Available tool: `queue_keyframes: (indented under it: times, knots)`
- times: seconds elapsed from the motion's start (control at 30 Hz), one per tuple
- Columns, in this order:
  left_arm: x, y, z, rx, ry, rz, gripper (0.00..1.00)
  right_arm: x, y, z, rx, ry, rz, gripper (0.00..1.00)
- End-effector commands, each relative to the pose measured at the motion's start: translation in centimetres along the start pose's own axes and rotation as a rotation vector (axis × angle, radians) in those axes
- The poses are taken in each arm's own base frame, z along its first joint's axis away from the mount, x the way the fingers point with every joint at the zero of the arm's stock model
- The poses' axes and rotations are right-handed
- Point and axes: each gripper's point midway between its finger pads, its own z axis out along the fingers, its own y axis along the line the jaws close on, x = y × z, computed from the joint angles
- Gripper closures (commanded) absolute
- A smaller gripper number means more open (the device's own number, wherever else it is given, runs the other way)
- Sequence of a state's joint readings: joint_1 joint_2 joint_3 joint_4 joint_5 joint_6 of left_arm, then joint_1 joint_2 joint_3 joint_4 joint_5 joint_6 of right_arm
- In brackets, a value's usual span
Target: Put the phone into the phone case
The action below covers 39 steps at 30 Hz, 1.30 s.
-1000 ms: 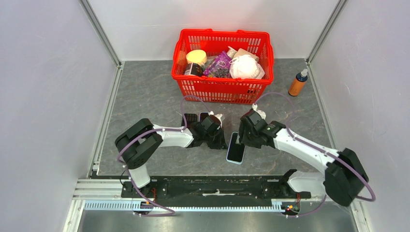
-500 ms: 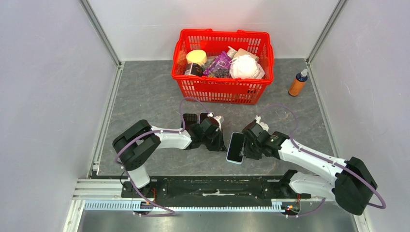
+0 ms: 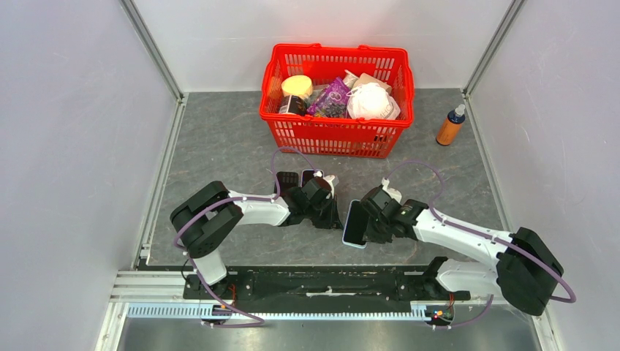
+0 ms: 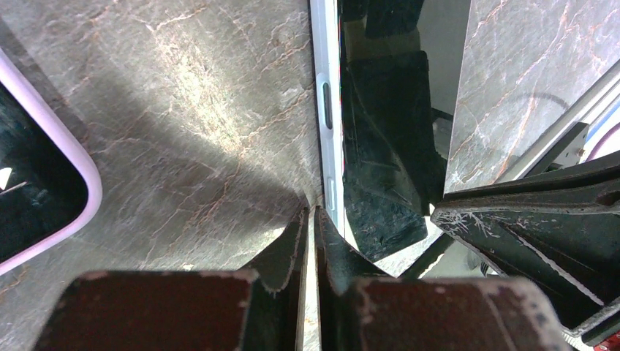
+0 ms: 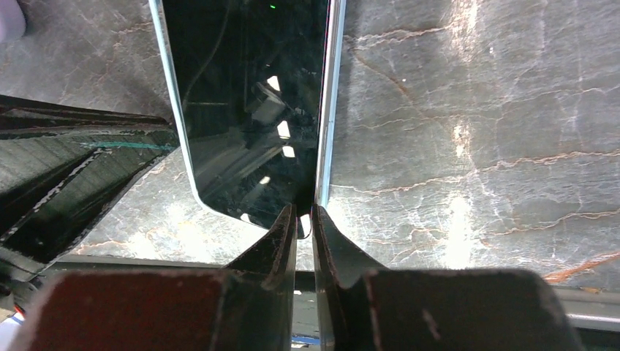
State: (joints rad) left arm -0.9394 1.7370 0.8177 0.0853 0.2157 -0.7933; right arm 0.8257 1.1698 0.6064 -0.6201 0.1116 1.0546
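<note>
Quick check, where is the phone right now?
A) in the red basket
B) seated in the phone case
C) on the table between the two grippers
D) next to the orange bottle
C: the phone sits on the table, with the left gripper at one long edge and the right gripper at the other.

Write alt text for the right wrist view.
The right gripper is closed on the near corner of a phone, whose dark screen reflects lights. The black left gripper sits against the phone's left edge, and grey marbled table fills the rest.
</note>
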Motion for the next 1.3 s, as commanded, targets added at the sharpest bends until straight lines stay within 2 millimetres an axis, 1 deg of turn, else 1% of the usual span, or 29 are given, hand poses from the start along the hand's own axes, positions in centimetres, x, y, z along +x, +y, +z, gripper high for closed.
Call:
queue_keyframes:
  times: [0.0, 0.3, 0.6, 0.77, 1.03, 1.17, 1.27]
  knots:
    - [0.0, -0.7, -0.4, 0.021, -0.009, 0.006, 0.88, -0.3, -0.3, 0.5, 0.027, -0.021, -0.003, 0.81]
    - [0.1, -0.7, -0.1, 0.022, -0.004, 0.0, 0.88, 0.6, -1.1, 1.2, 0.073, -0.008, -0.03, 0.82]
    - [0.0, -0.9, 0.0, 0.026, -0.005, 0.001, 0.88, 2.4, -1.6, 3.3, 0.12, 0.025, -0.053, 0.93]
    - [-0.2, -1.1, 0.0, 0.028, -0.006, 0.004, 0.88, 4.3, -2.3, 4.5, 0.159, 0.05, -0.072, 0.99]
    - [-0.5, -1.4, 0.2, 0.034, -0.008, 0.008, 0.88, 7.9, -4.0, 6.3, 0.22, 0.101, -0.084, 1.0]
    - [-0.5, -1.5, 0.3, 0.037, -0.004, 0.009, 0.88, 9.0, -4.5, 6.7, 0.225, 0.118, -0.07, 1.0]
    - [-0.5, -1.5, 0.3, 0.036, -0.004, 0.011, 0.88, 9.0, -4.7, 6.5, 0.231, 0.113, -0.063, 1.0]
